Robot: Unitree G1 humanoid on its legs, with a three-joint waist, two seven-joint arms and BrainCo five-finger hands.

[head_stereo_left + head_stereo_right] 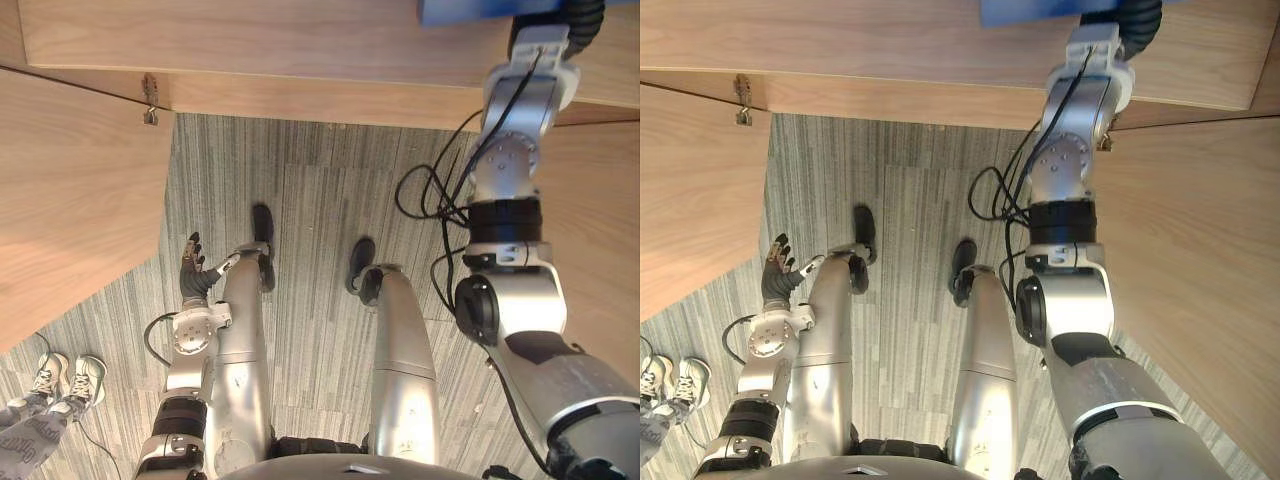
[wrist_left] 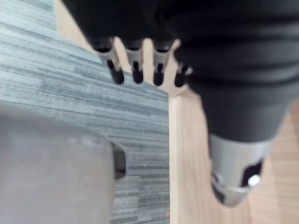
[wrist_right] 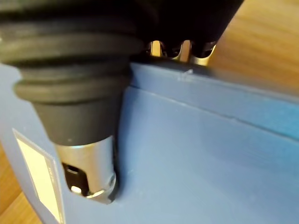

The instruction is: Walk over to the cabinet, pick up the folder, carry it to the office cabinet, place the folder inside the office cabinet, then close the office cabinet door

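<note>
The blue folder (image 1: 465,10) lies at the far edge of the wooden office cabinet shelf (image 1: 250,50). My right hand (image 1: 578,20) reaches out to it at arm's length. In the right wrist view the folder (image 3: 196,154) has a white label; my thumb (image 3: 86,172) presses on its face and my fingers (image 3: 184,49) curl over its edge, so the hand is shut on it. My left hand (image 1: 195,272) hangs low beside my left leg, fingers (image 2: 135,65) straight and holding nothing.
An open wooden cabinet door (image 1: 70,190) stands on the left with a metal hinge (image 1: 150,100) at its top. Another wooden panel (image 1: 600,200) stands on the right. Grey striped carpet (image 1: 310,200) lies between them. A person's shoes (image 1: 65,378) are at the lower left.
</note>
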